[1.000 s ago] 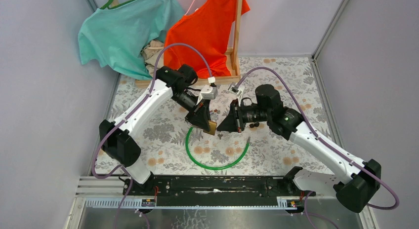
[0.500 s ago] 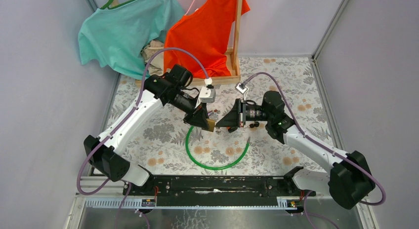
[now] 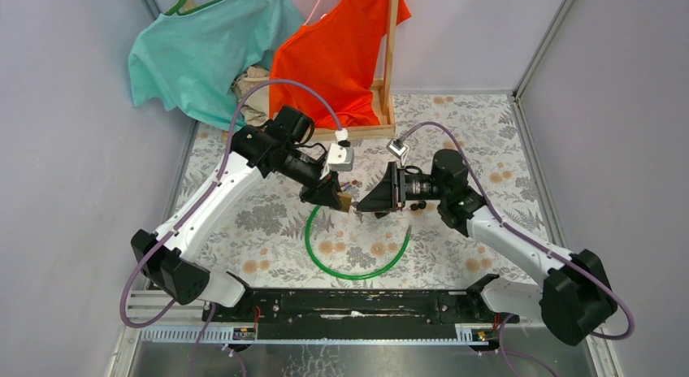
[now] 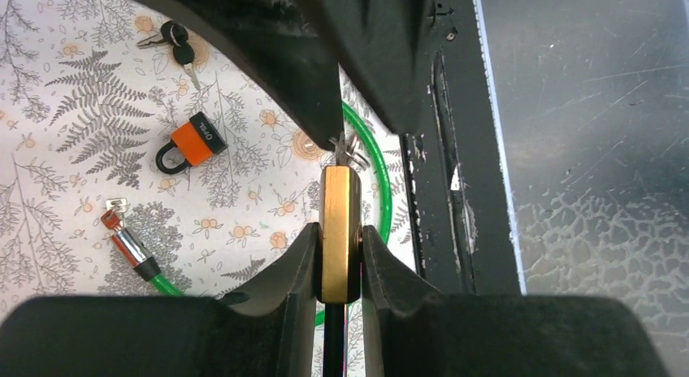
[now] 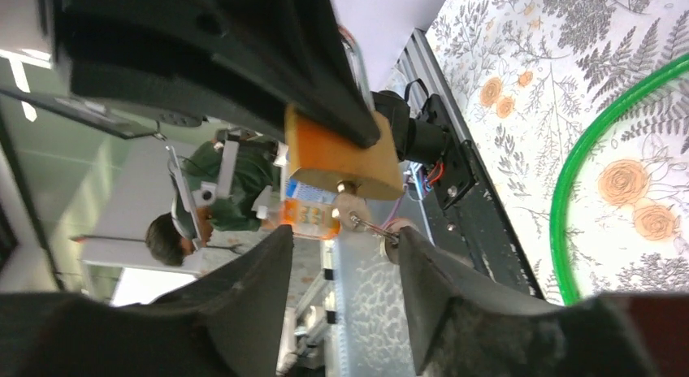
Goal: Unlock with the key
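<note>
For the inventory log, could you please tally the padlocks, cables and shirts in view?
Padlocks: 2, the brass padlock and the orange padlock
Cables: 1, the green cable
Shirts: 2, the teal shirt and the red shirt
Total: 5

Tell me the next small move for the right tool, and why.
Probably ease the right tool forward slightly and shut it on the key. The key already sits in the brass padlock held by the left tool, just at the right tool's open jaws.
</note>
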